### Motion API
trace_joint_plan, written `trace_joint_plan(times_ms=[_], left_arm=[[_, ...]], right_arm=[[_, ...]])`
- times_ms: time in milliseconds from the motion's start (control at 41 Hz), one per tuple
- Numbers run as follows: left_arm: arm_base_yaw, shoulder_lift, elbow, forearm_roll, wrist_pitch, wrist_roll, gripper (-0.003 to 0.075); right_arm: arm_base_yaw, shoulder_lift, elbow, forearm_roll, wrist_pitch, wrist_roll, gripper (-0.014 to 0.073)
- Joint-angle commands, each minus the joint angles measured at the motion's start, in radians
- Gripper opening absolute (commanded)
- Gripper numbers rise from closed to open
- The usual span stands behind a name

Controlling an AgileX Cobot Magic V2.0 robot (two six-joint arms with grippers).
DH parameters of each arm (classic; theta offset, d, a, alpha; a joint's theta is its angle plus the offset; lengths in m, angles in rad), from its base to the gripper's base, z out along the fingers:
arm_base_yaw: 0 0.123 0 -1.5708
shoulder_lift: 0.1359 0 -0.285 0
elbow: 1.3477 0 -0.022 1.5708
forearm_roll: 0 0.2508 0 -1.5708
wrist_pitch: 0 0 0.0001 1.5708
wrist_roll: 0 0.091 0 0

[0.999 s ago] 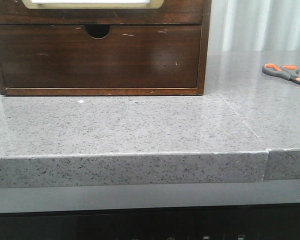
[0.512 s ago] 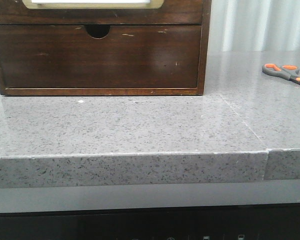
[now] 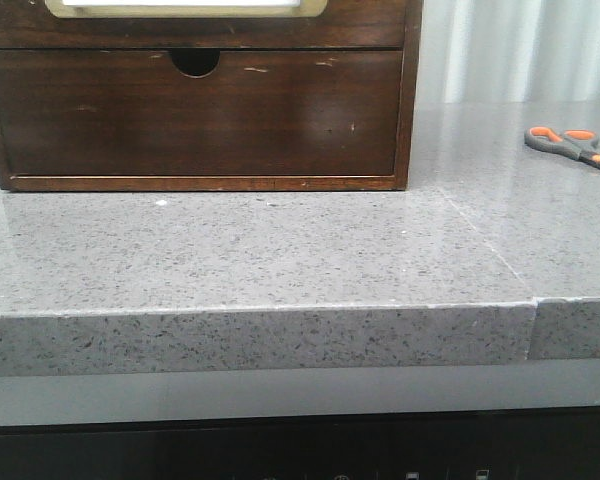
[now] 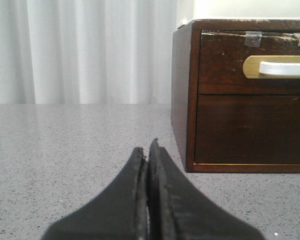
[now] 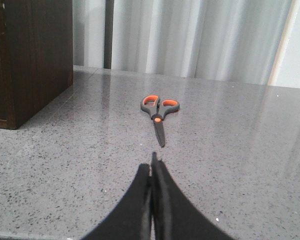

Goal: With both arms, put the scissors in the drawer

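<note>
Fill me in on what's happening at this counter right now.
Nothing is being handled yet. The scissors lie flat on the grey counter, to the right of the wooden cabinet and apart from it. The right gripper is shut and empty, pointing at the scissors from short of the blade tips. The left gripper is also shut and empty, near the cabinet's front corner. The drawer with the white inset panel looks closed.

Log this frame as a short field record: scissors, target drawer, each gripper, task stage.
scissors: lying flat on the grey countertop, right of the cabinet, untouched
drawer: upper one with white inset panel, shut
lower drawer: notched, shut
left gripper: jaws shut, empty, low over the counter beside the cabinet
right gripper: jaws shut, empty, pointing at the scissors' blade tips
stage: nothing grasped, drawer not yet opened
</note>
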Motion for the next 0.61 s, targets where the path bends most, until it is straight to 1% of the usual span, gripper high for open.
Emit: trace_joint_plan(times_ms=[0, 122, 195, 341, 463, 585], left_arm=[[0.001, -0.018, 0.019, -0.008, -0.094, -0.008, -0.002], [0.001, -0.016, -0.038, -0.008, -0.09, -0.008, -0.002], [0.001, -0.015, -0.095, -0.015, -0.055, -0.008, -0.002], [0.001, 0.017, -0.255, -0.024, 0.092, -0.008, -0.002], [0.001, 0.077, -0.41, -0.024, 0.229, -0.008, -0.002], [0.001, 0.156, -0.541, -0.024, 0.311, -0.008, -0.002]], right_arm=[[0.004, -0.016, -0.03, 0.005, -0.064, -0.006, -0.0116], [0.004, -0.016, -0.112, 0.005, -0.001, -0.006, -0.0116], [0.004, -0.015, -0.181, 0.005, 0.06, -0.006, -0.0116], [0.004, 0.024, -0.328, 0.005, 0.185, -0.006, -0.0116], [0.004, 0.101, -0.449, 0.003, 0.259, -0.006, -0.0116], [0.004, 0.201, -0.555, -0.017, 0.324, -0.006, -0.0116]])
